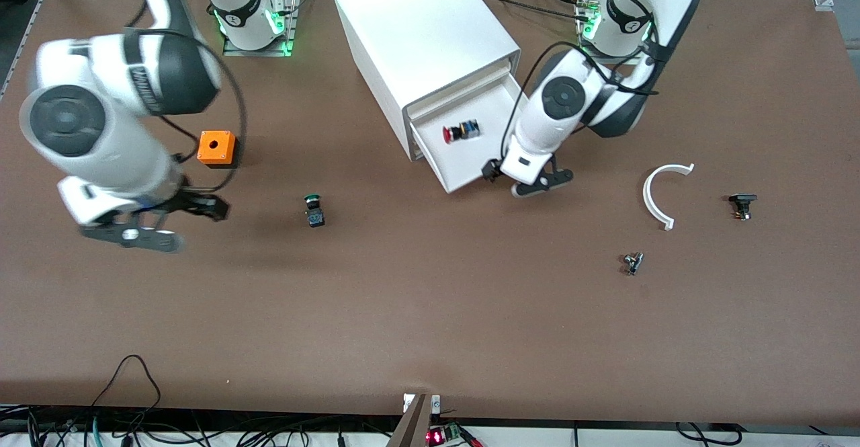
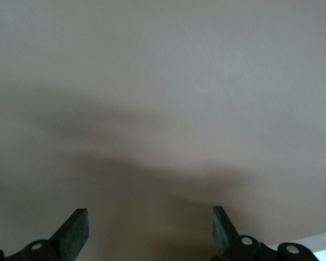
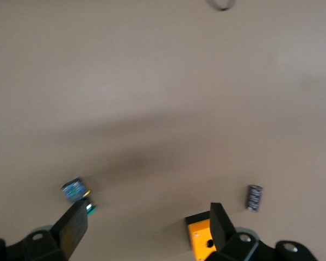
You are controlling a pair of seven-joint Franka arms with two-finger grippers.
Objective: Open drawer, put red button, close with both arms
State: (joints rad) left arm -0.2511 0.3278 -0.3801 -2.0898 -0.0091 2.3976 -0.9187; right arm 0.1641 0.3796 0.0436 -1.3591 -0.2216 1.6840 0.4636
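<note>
Nearest the camera, a small metal part (image 1: 632, 263) lies on the table (image 1: 430, 326). Next up, the right gripper (image 1: 156, 224) hangs over bare table, fingers spread wide, holding nothing, with the green-capped button (image 1: 313, 210) on the table toward the middle. Then the left gripper (image 1: 529, 179), jaws apart and empty, sits right by the drawer's (image 1: 470, 165) pulled-out front corner; contact is hard to judge. In the open drawer lies the red button (image 1: 459, 131), on its side. The orange box (image 1: 216, 148) sits about level with it, toward the right arm's end. Last, the cabinet (image 1: 423, 37).
</note>
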